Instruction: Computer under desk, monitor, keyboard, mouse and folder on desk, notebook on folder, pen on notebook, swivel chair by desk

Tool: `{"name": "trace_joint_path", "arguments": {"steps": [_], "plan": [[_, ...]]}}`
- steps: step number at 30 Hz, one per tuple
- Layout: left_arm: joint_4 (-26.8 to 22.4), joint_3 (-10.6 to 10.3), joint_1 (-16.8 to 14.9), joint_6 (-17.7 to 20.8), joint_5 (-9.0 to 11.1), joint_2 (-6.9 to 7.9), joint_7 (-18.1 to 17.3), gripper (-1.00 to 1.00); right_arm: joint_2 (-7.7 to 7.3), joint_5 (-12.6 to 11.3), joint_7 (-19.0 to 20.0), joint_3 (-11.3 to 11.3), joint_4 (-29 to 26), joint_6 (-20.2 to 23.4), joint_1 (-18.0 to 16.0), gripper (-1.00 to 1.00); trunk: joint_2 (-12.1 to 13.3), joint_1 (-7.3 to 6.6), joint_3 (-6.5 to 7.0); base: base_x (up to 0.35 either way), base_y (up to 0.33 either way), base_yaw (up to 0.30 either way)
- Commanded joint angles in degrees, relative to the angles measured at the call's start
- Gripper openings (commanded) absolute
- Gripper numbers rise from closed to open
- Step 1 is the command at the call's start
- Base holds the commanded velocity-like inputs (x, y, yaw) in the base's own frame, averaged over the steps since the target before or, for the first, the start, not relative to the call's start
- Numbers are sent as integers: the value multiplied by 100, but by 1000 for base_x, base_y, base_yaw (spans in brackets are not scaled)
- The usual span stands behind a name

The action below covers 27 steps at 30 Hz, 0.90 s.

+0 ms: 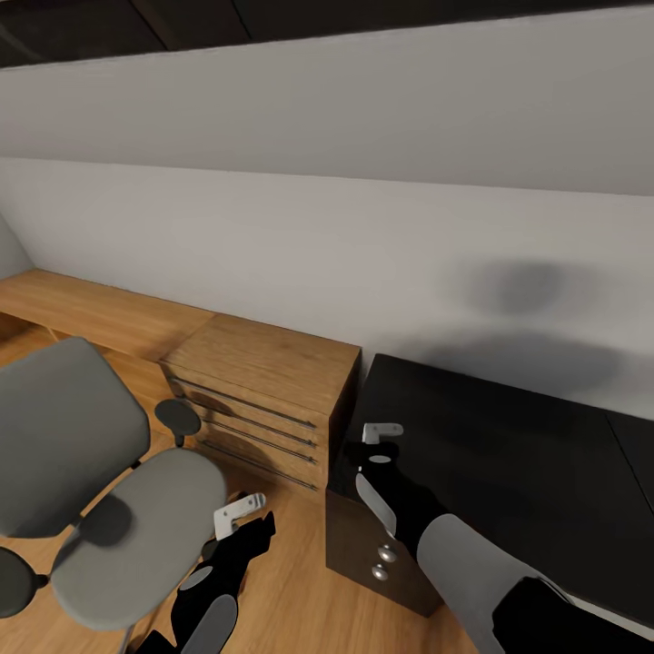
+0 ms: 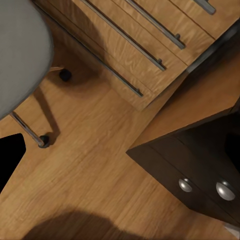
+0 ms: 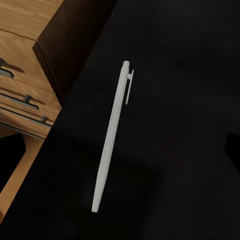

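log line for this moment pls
right gripper: over desk corner, state unclear | pen: white, flat on desk | left gripper: beside swivel chair

desk top [image 1: 509, 454]: bare black, only my pen [image 3: 112, 135] on it
floor gap [image 1: 300, 581]: swivel chair [image 1: 100, 490] 9 o'clock, wooden cabinet [image 1: 263, 400] 12

A slim white pen [image 3: 113, 136] with a clip lies flat on the black desk [image 1: 509, 454], near its edge. The grey swivel chair [image 1: 91, 481] stands on the wooden floor, apart from the desk.
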Motion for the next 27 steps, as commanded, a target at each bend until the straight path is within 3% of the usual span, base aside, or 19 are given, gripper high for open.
{"name": "trace_joint_path", "arguments": {"steps": [1, 27], "plan": [[-8, -11, -7, 19, 27, 5, 44, 100, 0, -12, -42, 24, 1, 33, -6, 100, -51, 25, -28, 0, 0, 0], [30, -10, -7, 22, 36, -3, 52, 100, 0, -12, -42, 16, 9, 33, -8, 100, -1093, 596, -494, 0, 0, 0]]}}
